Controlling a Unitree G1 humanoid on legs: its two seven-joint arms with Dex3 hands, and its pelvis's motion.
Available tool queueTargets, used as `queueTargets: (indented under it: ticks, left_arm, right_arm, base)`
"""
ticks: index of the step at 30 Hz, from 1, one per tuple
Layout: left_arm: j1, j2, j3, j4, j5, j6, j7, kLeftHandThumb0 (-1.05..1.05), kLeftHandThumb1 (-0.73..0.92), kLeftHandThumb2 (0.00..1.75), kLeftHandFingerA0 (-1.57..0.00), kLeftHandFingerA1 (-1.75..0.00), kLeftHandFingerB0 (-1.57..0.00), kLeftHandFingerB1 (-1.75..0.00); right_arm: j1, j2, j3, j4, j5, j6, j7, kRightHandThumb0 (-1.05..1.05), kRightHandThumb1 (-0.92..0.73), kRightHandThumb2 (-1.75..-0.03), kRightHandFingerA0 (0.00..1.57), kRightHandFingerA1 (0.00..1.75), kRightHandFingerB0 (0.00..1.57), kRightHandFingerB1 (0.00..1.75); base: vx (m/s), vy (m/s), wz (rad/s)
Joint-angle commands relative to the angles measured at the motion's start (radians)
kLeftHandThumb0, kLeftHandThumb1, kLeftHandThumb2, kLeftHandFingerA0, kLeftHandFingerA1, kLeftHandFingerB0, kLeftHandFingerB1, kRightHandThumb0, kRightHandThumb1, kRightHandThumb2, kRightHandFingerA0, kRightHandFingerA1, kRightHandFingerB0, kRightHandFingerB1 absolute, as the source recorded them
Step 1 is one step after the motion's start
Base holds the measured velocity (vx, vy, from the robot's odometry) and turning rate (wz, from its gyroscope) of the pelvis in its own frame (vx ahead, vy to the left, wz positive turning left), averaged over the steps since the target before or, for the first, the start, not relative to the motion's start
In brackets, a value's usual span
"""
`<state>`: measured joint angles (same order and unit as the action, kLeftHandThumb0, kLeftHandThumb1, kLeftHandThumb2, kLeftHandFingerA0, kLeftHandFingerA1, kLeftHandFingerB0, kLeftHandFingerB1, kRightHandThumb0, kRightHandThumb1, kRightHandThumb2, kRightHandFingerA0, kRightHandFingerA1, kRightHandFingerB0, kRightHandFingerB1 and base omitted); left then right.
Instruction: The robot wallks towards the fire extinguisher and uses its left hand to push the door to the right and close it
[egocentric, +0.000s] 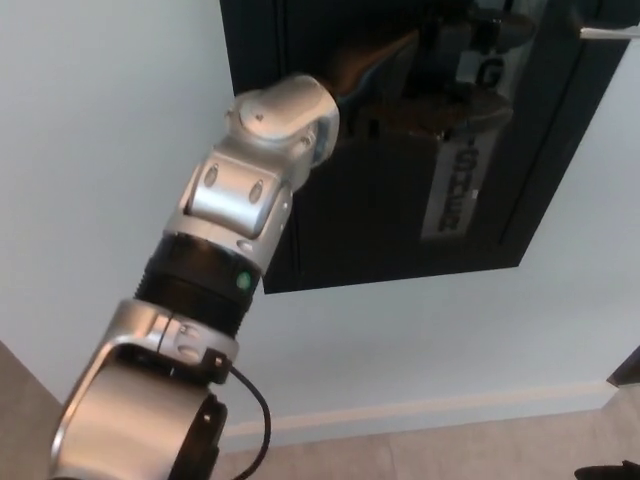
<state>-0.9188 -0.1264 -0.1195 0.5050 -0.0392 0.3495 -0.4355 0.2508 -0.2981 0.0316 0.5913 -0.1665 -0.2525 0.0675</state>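
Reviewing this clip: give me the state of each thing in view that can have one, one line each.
Left hand: raised against the dark door, fingers spread, holding nothing.
Door: dark panel with vertical lettering; whether it is fully closed cannot be told.
Handle: silver, at the top right, untouched.
Right hand: not in view.

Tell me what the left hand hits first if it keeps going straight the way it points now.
Most likely the dark cabinet door: the left hand already reaches up against its lettered panel, though contact and depth are hard to judge here.

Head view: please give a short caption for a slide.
Left hand reaches the dark door set in a white wall.
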Motion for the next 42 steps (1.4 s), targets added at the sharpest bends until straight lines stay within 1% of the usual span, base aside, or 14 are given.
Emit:
queueTargets:
  ticks: [1,9,10,12,13,14,15,21,27,29,30,37,38,42]
  left_arm:
    - [0.051,-0.016,0.059,-0.235,0.009,0.012,0.183,-0.34,0.56,0.56,-0.19,-0.45,-0.16,-0.33]
    - [0.190,-0.096,0.007,-0.459,-0.007,0.096,0.153,-0.33,0.56,0.56,-0.20,-0.46,-0.15,-0.33]
    - [0.328,-0.077,-0.106,-0.674,-0.038,0.135,0.122,-0.35,0.55,0.56,-0.25,-0.50,-0.16,-0.37]
    - [0.499,-0.052,-0.246,-0.942,-0.078,0.183,0.084,-0.35,0.55,0.56,-0.25,-0.50,-0.16,-0.37]
    - [0.634,0.041,-0.349,-1.153,-0.087,0.208,0.069,-0.48,0.44,0.76,-0.28,-0.58,-0.24,-0.49]
    - [0.664,0.065,-0.370,-1.199,-0.087,0.213,0.067,-0.48,0.44,0.76,-0.28,-0.58,-0.24,-0.49]
    - [0.795,0.157,-0.414,-1.346,-0.074,0.194,0.068,-0.45,0.54,0.56,-0.38,-0.59,-0.42,-0.47]
    - [1.220,0.339,-0.309,-1.543,-0.079,-0.065,-0.022,-0.42,0.56,0.57,-0.54,-0.70,-0.53,-0.55]
    - [1.548,0.357,-0.048,-1.483,-0.172,-0.379,-0.166,-0.41,0.58,0.56,-0.55,-0.68,-0.54,-0.53]
    - [1.670,0.286,0.143,-1.362,-0.292,-0.499,-0.259,-0.31,0.59,0.58,-0.54,-0.70,-0.49,-0.54]
    - [1.712,0.252,0.247,-1.287,-0.336,-0.535,-0.288,-0.46,0.61,0.58,-0.63,-0.63,-0.53,-0.49]
    - [1.829,0.200,0.510,-1.120,-0.397,-0.556,-0.312,-0.51,0.62,0.59,-0.64,-0.62,-0.52,-0.46]
    - [1.807,0.201,0.615,-0.936,-0.402,-0.587,-0.268,-0.45,0.61,0.58,-0.68,-0.51,-0.56,-0.45]
    - [1.770,0.199,0.781,-0.656,-0.412,-0.635,-0.217,-0.45,0.61,0.58,-0.68,-0.51,-0.56,-0.45]
  right_arm:
    - [0.027,-0.001,-0.019,-0.038,0.033,-0.069,0.015,-0.63,-0.36,-0.80,0.50,0.69,0.47,0.56]
    - [0.039,-0.002,-0.014,-0.033,0.026,-0.079,0.009,-0.64,-0.36,-0.80,0.50,0.70,0.47,0.57]
    - [0.031,0.001,-0.010,-0.029,0.027,-0.068,0.015,-0.63,-0.46,-0.55,0.46,0.70,0.51,0.47]
    - [0.022,0.005,-0.005,-0.023,0.028,-0.053,0.023,-0.63,-0.46,-0.55,0.46,0.70,0.51,0.47]
    - [0.018,0.003,0.003,-0.015,0.020,-0.066,0.025,-0.65,-0.47,-0.55,0.47,0.69,0.52,0.48]
    - [0.017,0.002,0.005,-0.013,0.018,-0.070,0.025,-0.65,-0.47,-0.55,0.47,0.69,0.52,0.48]
    - [0.014,0.002,0.006,-0.004,0.017,-0.070,0.025,-0.64,-0.46,-0.55,0.49,0.70,0.53,0.47]
    - [0.007,-0.005,0.014,0.000,0.012,-0.059,0.041,-0.72,-0.47,-0.56,0.49,0.66,0.53,0.45]
    - [-0.002,0.003,0.021,-0.008,0.004,-0.034,0.037,-0.64,-0.47,-0.55,0.49,0.65,0.52,0.44]
    - [-0.009,0.000,0.025,-0.014,-0.004,-0.030,0.035,-0.61,-0.47,-0.55,0.50,0.66,0.52,0.43]
    - [-0.014,-0.002,0.026,-0.010,-0.007,-0.035,0.032,-0.63,-0.36,-0.79,0.50,0.68,0.48,0.54]
    - [-0.019,-0.005,0.020,-0.009,0.006,-0.035,0.043,-0.61,-0.36,-0.78,0.49,0.69,0.48,0.54]
    - [-0.027,-0.008,0.016,-0.005,0.010,-0.032,0.047,-0.58,-0.47,-0.55,0.49,0.65,0.51,0.44]
    - [-0.041,-0.013,0.010,0.002,0.017,-0.028,0.052,-0.58,-0.47,-0.55,0.49,0.65,0.51,0.44]
  base:
    - [0.00,0.000,0.00]
    - [0.01,-0.001,0.02]
    - [0.09,0.003,0.04]
    - [0.04,0.000,0.01]
    - [0.00,0.000,0.00]
    - [0.00,0.000,0.00]
    - [0.00,0.000,0.00]
    - [0.00,0.000,0.00]
    - [0.00,0.000,0.00]
    - [0.00,0.000,0.00]
    - [0.00,0.000,0.00]
    - [0.00,0.000,0.00]
    - [0.00,0.000,0.00]
    - [0.00,0.000,0.00]
